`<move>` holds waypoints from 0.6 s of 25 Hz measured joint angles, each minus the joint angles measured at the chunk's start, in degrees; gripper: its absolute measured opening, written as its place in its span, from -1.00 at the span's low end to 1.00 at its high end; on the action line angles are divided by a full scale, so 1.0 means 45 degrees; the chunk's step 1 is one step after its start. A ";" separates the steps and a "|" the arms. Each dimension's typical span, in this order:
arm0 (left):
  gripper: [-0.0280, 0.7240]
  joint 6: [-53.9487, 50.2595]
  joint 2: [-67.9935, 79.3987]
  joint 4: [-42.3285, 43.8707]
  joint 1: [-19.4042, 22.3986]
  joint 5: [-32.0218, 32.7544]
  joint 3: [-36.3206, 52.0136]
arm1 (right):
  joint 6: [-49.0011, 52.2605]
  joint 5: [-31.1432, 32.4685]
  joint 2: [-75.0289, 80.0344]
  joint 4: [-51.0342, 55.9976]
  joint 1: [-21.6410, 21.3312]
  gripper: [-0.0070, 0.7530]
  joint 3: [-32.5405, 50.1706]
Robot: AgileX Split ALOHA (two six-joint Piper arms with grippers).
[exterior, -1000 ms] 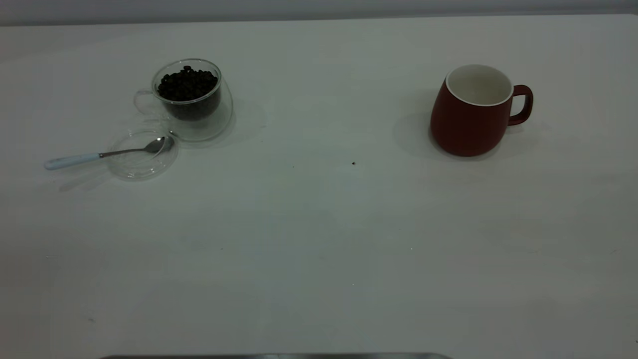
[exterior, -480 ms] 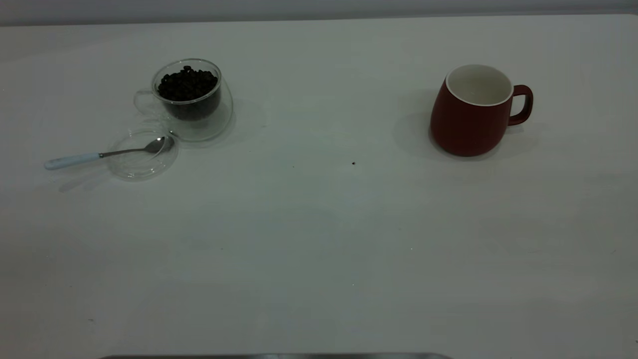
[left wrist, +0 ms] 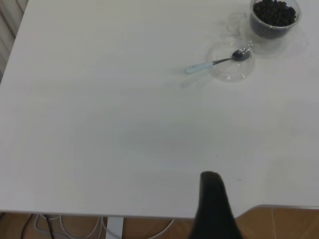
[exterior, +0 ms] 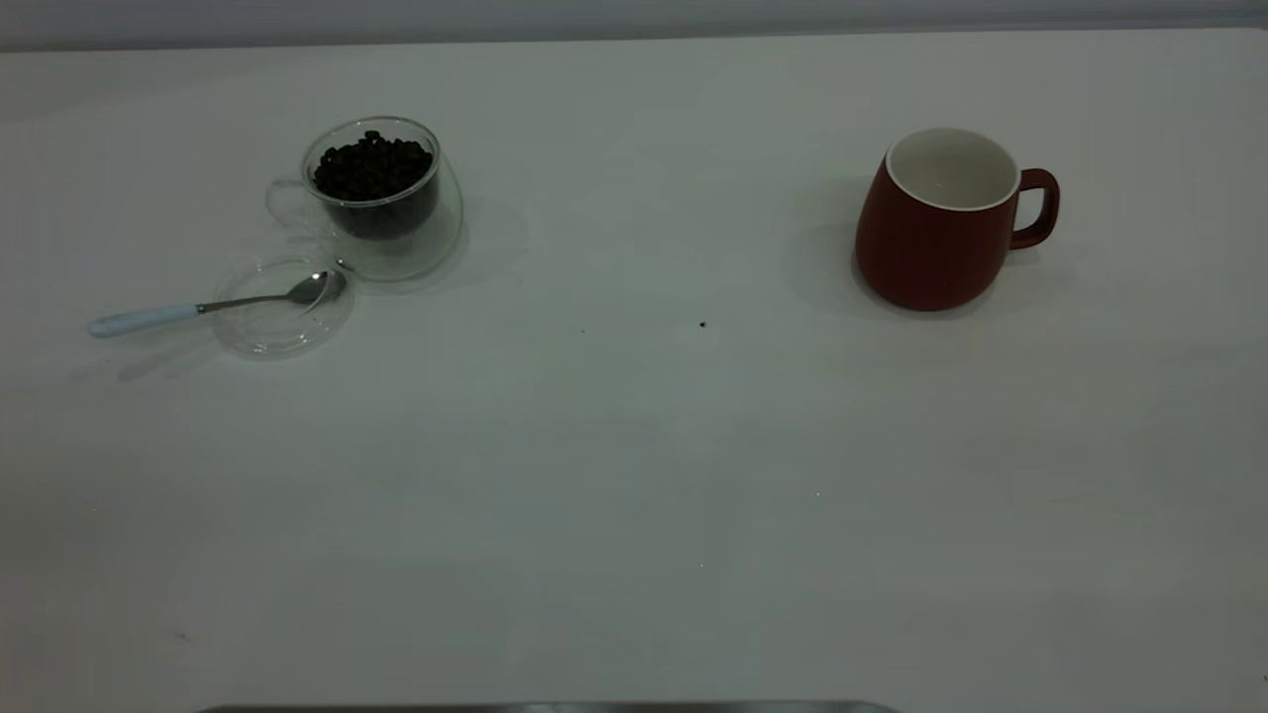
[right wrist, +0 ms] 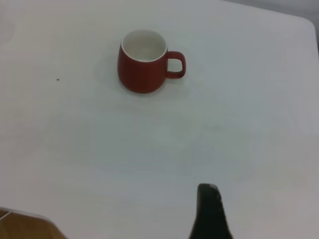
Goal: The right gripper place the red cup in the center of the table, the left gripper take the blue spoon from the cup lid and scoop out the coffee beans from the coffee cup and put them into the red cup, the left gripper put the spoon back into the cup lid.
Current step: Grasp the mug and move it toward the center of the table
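While the red cup (right wrist: 142, 61) sits upright, right end effector (right wrist: 210, 211) hangs well apart (spread unreadable)

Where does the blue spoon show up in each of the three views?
Exterior view: the blue spoon lies at left, bowl in the cup lid, handle out on the table.
Left wrist view: the spoon is near the upper right corner, far from the left gripper.
Right wrist view: not in it; only the red cup shows.
Shared landmark: the coffee cup of coffee beans, next to the lid in both views.
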 joint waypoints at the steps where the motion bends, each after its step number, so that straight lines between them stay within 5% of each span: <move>1: 0.64 0.0016 0.0000 0.0000 0.0000 0.0000 0.0000 | -0.0093 -0.0077 0.0139 -0.0084 0.0000 0.53 -0.0064; 8: 0.64 0.0016 0.0000 0.0000 0.0000 0.0000 0.0000 | -0.0378 -0.1123 0.4029 -0.1495 0.0000 0.56 -0.0436; 15: 0.64 0.0016 0.0000 0.0000 0.0000 0.0000 0.0000 | -0.0886 -0.4812 1.0841 -0.1999 0.0000 0.56 -0.0996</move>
